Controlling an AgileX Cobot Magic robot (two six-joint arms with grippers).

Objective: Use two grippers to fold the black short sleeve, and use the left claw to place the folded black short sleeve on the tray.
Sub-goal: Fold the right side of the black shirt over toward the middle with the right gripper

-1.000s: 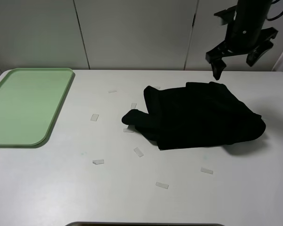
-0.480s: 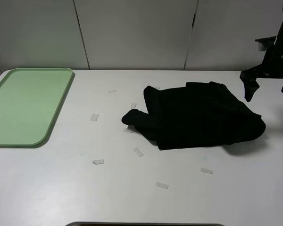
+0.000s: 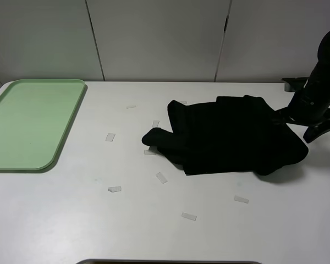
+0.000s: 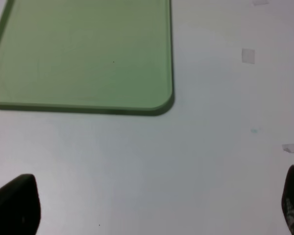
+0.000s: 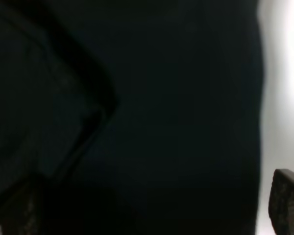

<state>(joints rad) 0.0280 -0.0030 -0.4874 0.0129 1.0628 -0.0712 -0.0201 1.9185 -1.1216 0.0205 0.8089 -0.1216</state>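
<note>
The black short sleeve [image 3: 231,135] lies bunched on the bench [image 3: 71,220], apart from the tray [image 3: 27,124]. The left tool [image 4: 154,210] and right tool [image 3: 305,122] are released. The right tool is set at the garment's edge, where a folding grasp is judged due.

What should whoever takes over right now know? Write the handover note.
Left claw: open, empty, above bare table near a corner of the tray.
Right claw: open, low at the right edge of the black short sleeve, gripping nothing.
Shirt: bunched on the table, right of centre. Tray: far left, nothing on it.
Done: no neat fold yet.
Left: fold with both claws, then the left claw places it on the tray.
</note>
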